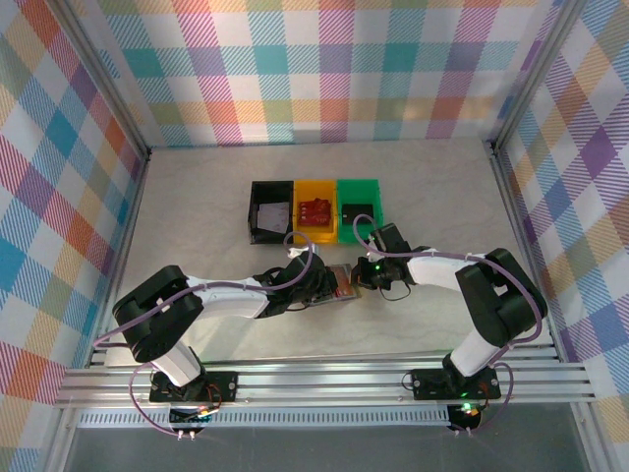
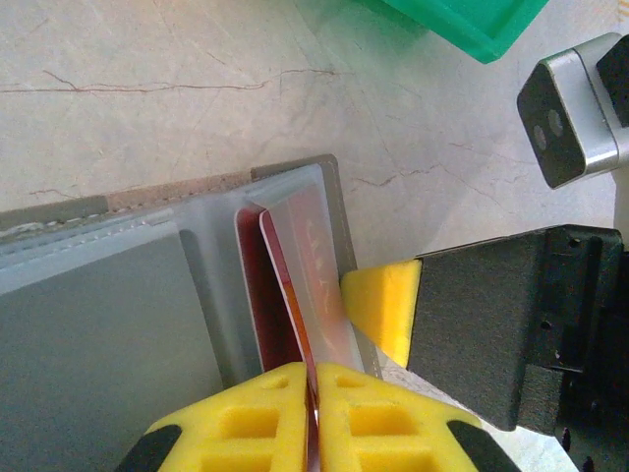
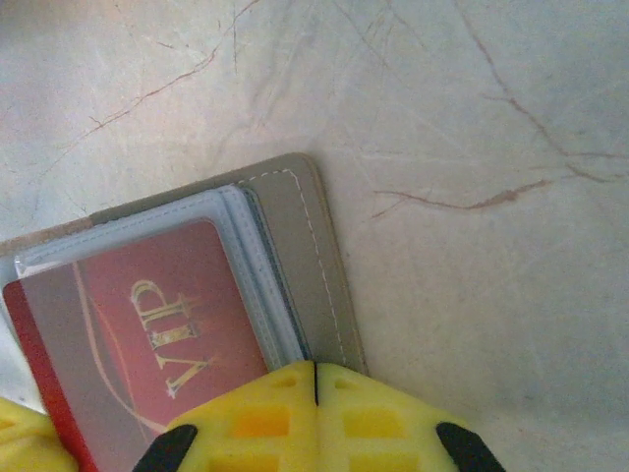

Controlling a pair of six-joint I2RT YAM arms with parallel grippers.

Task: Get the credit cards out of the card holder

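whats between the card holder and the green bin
Nothing: in the left wrist view, only bare table runs from the card holder corner to the green bin.

Grey card holder (image 3: 316, 258) is lying open and flat on the table (image 3: 472, 118), red VIP card (image 3: 167, 329) sticking partway out of its clear pocket.
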